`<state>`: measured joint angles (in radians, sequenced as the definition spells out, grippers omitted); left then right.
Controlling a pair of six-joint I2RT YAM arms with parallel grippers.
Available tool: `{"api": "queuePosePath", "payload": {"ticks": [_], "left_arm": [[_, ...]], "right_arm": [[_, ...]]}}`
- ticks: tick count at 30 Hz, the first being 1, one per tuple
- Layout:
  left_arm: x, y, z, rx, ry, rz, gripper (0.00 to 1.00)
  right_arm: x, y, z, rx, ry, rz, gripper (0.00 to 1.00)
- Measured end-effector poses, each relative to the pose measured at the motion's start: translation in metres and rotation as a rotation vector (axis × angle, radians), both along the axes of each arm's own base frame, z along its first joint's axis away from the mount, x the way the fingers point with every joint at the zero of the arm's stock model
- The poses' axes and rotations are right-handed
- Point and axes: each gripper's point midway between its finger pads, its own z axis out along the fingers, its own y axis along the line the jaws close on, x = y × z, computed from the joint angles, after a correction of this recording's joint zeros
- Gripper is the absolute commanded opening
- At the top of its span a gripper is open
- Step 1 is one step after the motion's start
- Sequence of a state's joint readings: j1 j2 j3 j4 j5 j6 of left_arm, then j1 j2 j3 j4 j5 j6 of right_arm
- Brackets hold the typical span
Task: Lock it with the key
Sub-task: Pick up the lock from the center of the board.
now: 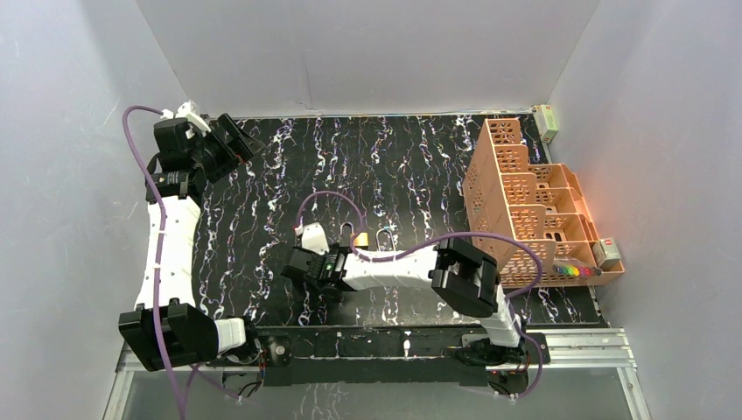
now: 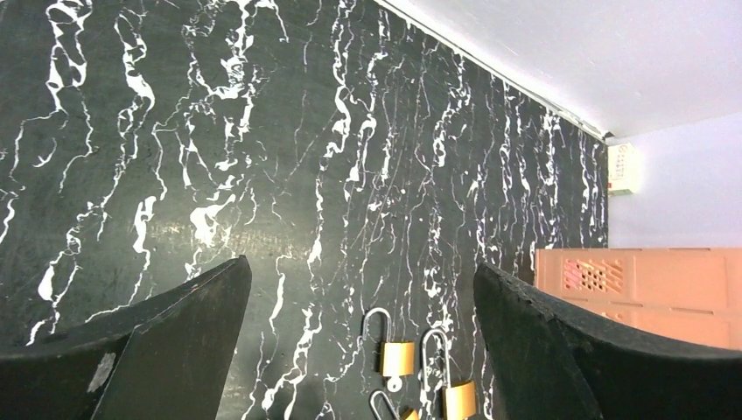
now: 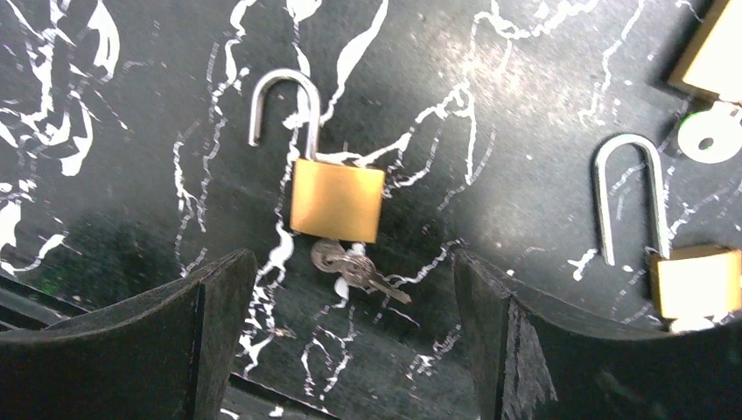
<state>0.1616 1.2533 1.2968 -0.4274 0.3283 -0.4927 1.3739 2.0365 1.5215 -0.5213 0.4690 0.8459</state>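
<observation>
A brass padlock [image 3: 337, 199] lies flat on the black marbled table [image 3: 131, 131], its steel shackle [image 3: 280, 105] swung open. A small bunch of keys [image 3: 350, 265] rests against the padlock's bottom edge, one blade pointing down and right. My right gripper [image 3: 350, 293] hovers just above the keys, open, with a finger [image 3: 206, 332] on either side and nothing between them. In the top view this gripper [image 1: 297, 267] is near the table's front middle. My left gripper [image 2: 360, 267] is open and empty, held high at the back left [image 1: 232, 140].
Two more open padlocks lie to the right [image 3: 696, 280] [image 3: 713, 52], one with a round key head [image 3: 713, 140] at its base. The left wrist view shows them too [image 2: 396, 357] [image 2: 458, 398]. An orange basket rack [image 1: 525, 201] stands at the right. The table's front edge is close behind the right gripper.
</observation>
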Motion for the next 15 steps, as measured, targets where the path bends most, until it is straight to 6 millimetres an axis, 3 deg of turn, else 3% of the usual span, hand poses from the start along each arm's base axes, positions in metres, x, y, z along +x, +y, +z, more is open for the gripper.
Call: {"api": "queuePosePath", "payload": {"ticks": [4, 7, 15], "left_arm": [[-0.001, -0.005, 0.001, -0.016, -0.002, -0.023, 0.98], [-0.002, -0.008, 0.002, -0.026, -0.005, -0.043, 0.98], [-0.003, -0.015, 0.006, -0.040, -0.021, -0.086, 0.98]], "right_arm": [[0.003, 0.015, -0.002, 0.035, -0.006, -0.011, 0.80], [0.004, 0.018, -0.011, 0.034, -0.005, -0.014, 0.65], [0.009, 0.020, -0.018, 0.023, -0.025, -0.034, 0.65]]}}
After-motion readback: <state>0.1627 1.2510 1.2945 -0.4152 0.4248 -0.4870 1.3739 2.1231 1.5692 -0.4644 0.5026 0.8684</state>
